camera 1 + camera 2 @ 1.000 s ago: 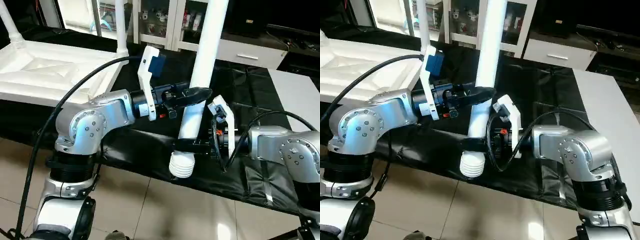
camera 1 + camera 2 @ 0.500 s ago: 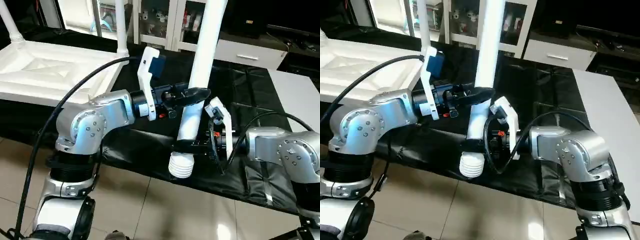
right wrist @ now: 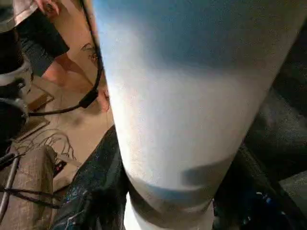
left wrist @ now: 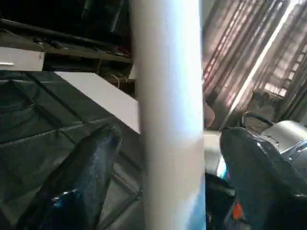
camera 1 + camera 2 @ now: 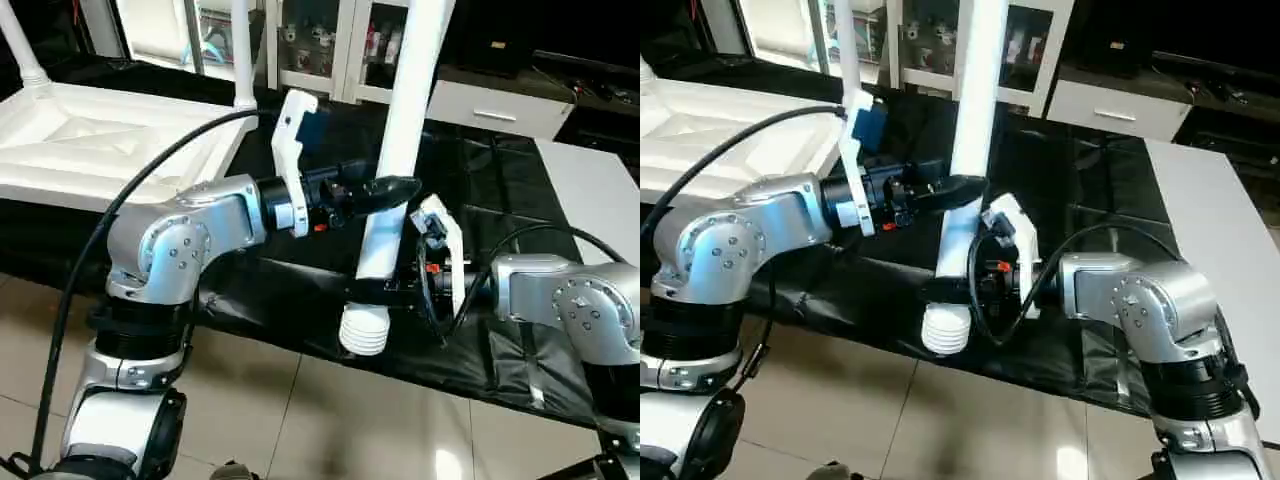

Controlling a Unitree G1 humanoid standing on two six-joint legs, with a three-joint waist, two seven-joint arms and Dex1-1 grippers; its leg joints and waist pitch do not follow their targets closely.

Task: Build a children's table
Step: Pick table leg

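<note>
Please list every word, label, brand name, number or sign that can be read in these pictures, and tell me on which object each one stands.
None can be read.
The white table leg, the table top and both silver forearms carry no visible print.
The items on the cabinet shelves behind may have labels, but they are too small to read.

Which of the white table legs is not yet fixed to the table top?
The big leg in the foreground, between both grippers, ribbed end hanging free. The two thinner legs behind stand in the top's corner sockets.
</note>
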